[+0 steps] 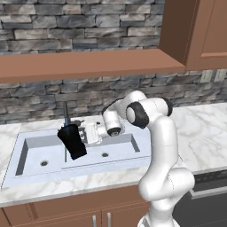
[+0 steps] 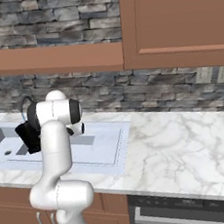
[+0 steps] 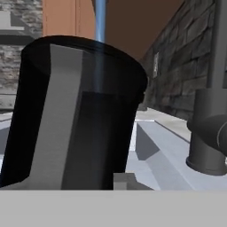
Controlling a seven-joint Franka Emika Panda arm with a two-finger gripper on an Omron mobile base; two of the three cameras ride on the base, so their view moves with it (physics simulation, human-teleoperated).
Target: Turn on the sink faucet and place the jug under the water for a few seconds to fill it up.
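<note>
The black jug point(image 1: 72, 142) hangs tilted over the middle of the pale double-basin sink point(image 1: 128, 144), with my gripper point(image 1: 82, 135) shut on its right side. Just behind the jug rises the thin dark sink faucet point(image 1: 66, 114). A thin light-blue stream of water point(image 3: 100, 20) falls from above into the jug's mouth point(image 3: 84, 44) in the hand view, and a thin line of water point(image 1: 65, 155) continues below the jug toward the basin. The faucet's base point(image 3: 207, 146) stands to the right in the hand view. In the right base view my arm partly covers the jug point(image 2: 27, 136).
Marble counter point(image 1: 199, 133) extends right of the sink, with a stone-tile backsplash point(image 1: 88, 93) and a wooden ledge point(image 1: 88, 64) above. Each basin has a round drain point(image 1: 44, 163). A dark appliance front point(image 2: 193, 213) sits under the counter.
</note>
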